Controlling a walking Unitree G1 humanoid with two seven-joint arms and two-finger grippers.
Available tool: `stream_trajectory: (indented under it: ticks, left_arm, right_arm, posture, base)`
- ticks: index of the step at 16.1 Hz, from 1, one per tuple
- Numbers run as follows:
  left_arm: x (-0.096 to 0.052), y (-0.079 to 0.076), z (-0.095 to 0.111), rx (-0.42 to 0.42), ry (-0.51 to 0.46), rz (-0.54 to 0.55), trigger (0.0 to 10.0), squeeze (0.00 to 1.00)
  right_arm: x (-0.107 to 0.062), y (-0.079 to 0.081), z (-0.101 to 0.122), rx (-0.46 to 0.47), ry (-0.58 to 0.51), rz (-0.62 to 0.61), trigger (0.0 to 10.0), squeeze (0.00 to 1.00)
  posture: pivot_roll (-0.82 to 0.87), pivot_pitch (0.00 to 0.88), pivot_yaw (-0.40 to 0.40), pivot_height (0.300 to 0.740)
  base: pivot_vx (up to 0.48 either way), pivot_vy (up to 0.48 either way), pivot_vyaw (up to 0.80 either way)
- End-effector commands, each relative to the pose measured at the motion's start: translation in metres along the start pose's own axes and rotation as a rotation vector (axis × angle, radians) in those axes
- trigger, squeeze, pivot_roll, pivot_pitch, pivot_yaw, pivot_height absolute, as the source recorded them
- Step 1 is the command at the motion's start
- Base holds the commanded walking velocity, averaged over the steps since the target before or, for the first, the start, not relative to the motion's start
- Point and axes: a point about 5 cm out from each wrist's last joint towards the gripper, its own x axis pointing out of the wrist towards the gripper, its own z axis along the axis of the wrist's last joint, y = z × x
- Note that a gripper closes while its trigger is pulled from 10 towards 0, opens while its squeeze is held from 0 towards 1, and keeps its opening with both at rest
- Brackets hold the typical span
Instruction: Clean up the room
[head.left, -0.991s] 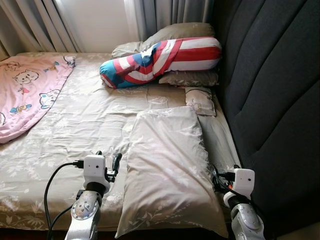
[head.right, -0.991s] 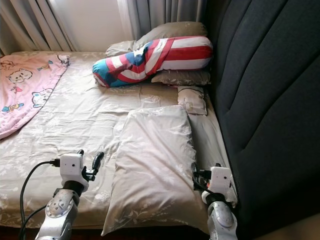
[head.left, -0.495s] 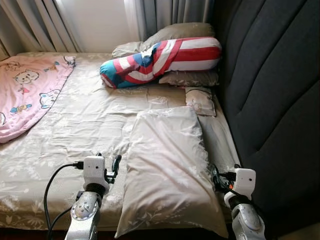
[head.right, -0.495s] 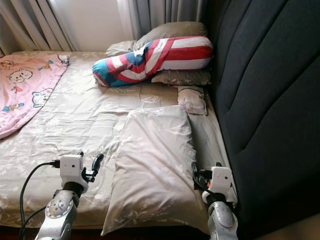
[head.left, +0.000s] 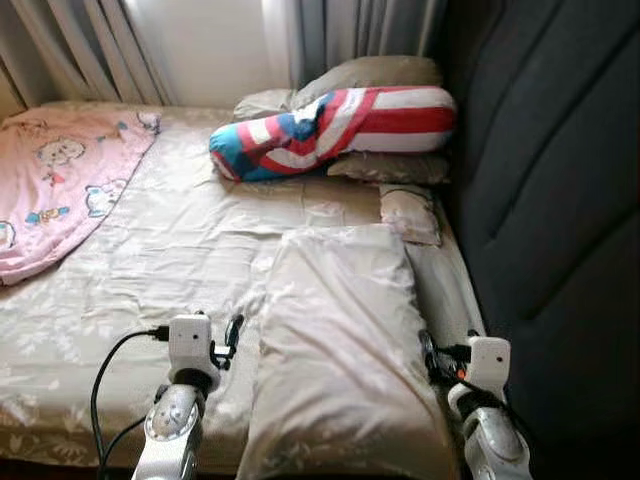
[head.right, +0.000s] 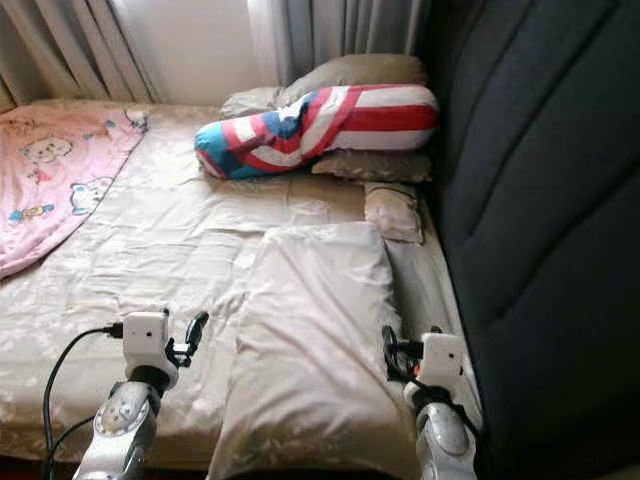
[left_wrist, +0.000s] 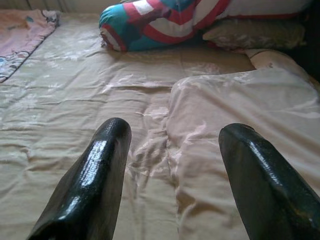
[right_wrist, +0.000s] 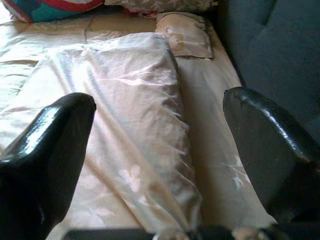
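Shifted since a second ago: the whole scene sits lower and nearer, so the head camera has moved; bedding lies as before.

1. Bed (head.left: 150, 250): beige floral sheet, wrinkled, against a dark padded headboard (head.left: 560, 200).
2. Pink blanket (head.left: 60, 180): cartoon print, spread over the far left of the bed.
3. Large beige pillow (head.left: 340, 340): lies lengthwise near the bed's front edge, between the two tools. Judged light, soft and floppy; best pinched at both long edges, or the near corners, so it does not sag.
4. Striped bolster (head.left: 340, 125): red, white and blue, resting on two grey pillows by the headboard.
5. Small cushion (head.left: 410, 212): just beyond the large pillow.
6. Left tool (left_wrist: 172, 175): fingers spread, empty, just beside the pillow's left edge.
7. Right tool (right_wrist: 160, 165): fingers spread, empty, over the right edge.
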Motion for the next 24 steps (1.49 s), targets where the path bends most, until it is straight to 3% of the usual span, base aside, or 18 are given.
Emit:
stream_trajectory:
  ticks: [1,16,24]
  left_arm:
    - [0.002,-0.002,0.000,-0.020,-0.008,0.004,10.0,0.00]
    - [0.007,-0.016,0.006,-0.051,-0.029,-0.088,10.0,0.00]
    - [0.007,-0.017,0.004,-0.065,-0.014,-0.084,10.0,0.00]
  right_arm:
    - [0.001,0.001,0.003,0.001,-0.008,0.002,10.0,0.00]
    - [0.000,0.005,0.003,0.009,-0.010,0.000,10.0,0.00]
    - [0.001,0.006,0.002,0.005,0.001,-0.002,10.0,0.00]
  posture:
    - [-0.08,0.003,-0.024,0.740]
    - [-0.07,0.014,-0.023,0.740]
    - [-0.07,0.015,-0.024,0.740]
  base:
    - [0.334,0.000,0.00]
    - [0.038,0.000,0.00]
    - [0.000,0.048,0.00]
